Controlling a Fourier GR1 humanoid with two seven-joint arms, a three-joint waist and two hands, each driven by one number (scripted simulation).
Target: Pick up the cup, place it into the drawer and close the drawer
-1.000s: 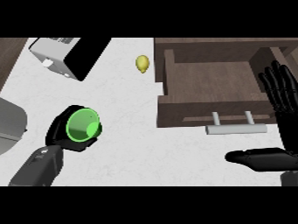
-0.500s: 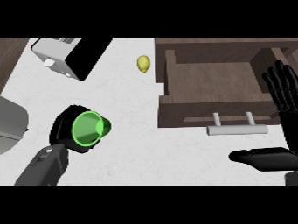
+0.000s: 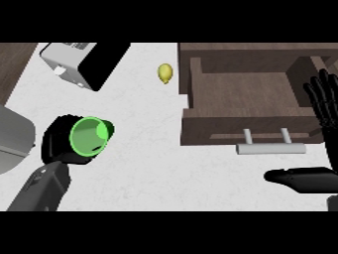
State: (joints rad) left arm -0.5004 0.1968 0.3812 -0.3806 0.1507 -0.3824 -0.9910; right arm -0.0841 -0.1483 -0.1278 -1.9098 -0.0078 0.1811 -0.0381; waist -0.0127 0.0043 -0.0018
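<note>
My left hand (image 3: pixel 63 141) curls round the glossy green cup (image 3: pixel 91 137), at eight o'clock from the open wooden drawer (image 3: pixel 248 96). My right hand (image 3: pixel 332 124) rests spread wide, at three o'clock.

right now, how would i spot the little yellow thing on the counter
Start at the open wooden drawer at the right of the white counter. Just off its upper left corner lies a small yellow oval object, alone on the white top. It is the only yellow item; the cup is green.
</note>
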